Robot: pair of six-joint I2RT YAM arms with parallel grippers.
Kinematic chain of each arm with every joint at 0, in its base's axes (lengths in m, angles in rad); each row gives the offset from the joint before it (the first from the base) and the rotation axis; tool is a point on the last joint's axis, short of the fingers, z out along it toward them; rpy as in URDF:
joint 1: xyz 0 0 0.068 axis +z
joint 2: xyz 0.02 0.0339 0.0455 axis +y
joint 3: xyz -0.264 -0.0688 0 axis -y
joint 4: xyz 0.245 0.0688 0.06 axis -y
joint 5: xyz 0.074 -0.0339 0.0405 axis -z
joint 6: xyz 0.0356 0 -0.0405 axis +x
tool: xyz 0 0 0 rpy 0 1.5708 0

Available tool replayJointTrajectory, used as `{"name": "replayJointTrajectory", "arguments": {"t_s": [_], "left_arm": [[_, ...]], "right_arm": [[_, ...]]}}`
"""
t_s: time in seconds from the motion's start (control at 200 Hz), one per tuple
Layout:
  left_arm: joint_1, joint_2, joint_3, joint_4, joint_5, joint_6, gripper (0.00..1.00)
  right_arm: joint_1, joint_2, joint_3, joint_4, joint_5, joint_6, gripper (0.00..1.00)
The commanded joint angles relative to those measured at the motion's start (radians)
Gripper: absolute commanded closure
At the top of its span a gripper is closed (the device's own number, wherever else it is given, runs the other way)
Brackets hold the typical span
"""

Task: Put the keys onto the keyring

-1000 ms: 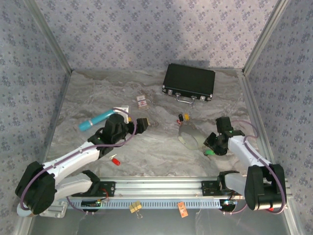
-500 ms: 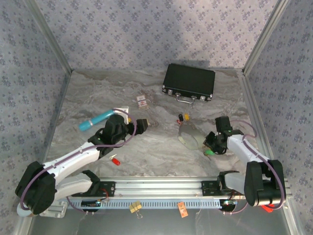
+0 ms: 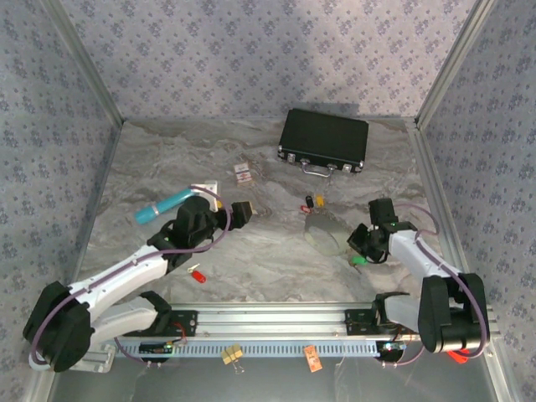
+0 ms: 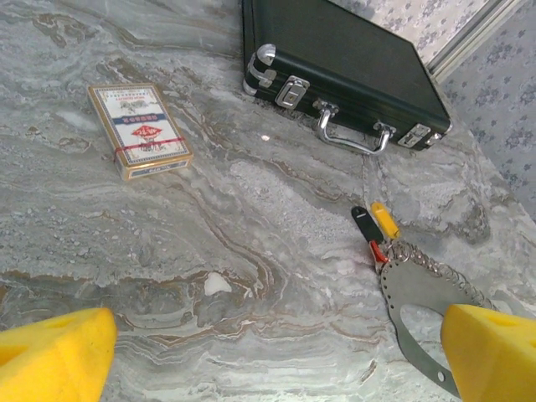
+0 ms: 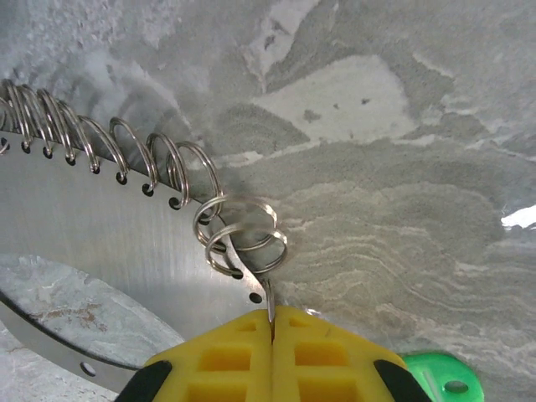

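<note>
The right gripper point(image 5: 272, 322) is clamped on a thin metal sliver poking into a small split ring at the near edge of the keyring point(image 5: 100, 226). The green key point(image 5: 444, 377) sits just beside its fingers, so I judge this key mid-threading. Three keys point(image 4: 374, 226) touch the keyring's far end, hooked or not I cannot tell, and a red key point(image 3: 198, 274) lies loose well to its left. The left gripper point(image 4: 272, 352) hangs wide open and empty left of the keyring with bare table point(image 3: 268, 251) between them, while the black case point(image 3: 323, 139) sits beyond the keyring and the right gripper hems in the keyring's right side.
</note>
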Motion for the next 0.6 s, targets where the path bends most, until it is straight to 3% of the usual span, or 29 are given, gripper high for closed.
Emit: {"name": "replayJointTrajectory", "arguments": {"t_s": [0.0,0.14,0.4,0.595], "left_arm": [[-0.008,-0.024,-0.013,-0.013,-0.033,-0.005,0.02],[-0.008,-0.034,-0.015,-0.018,-0.057,0.007,0.02],[-0.006,-0.073,-0.030,-0.039,-0.126,0.050,0.02],[-0.007,-0.130,-0.055,-0.046,-0.184,0.118,0.03]], "right_arm": [[0.016,-0.048,0.017,-0.053,0.039,-0.030,1.00],[0.093,-0.075,0.082,-0.065,0.096,-0.087,1.00],[0.372,-0.020,0.234,-0.010,0.283,-0.268,1.00],[0.482,0.028,0.292,0.118,0.237,-0.448,1.00]]}}
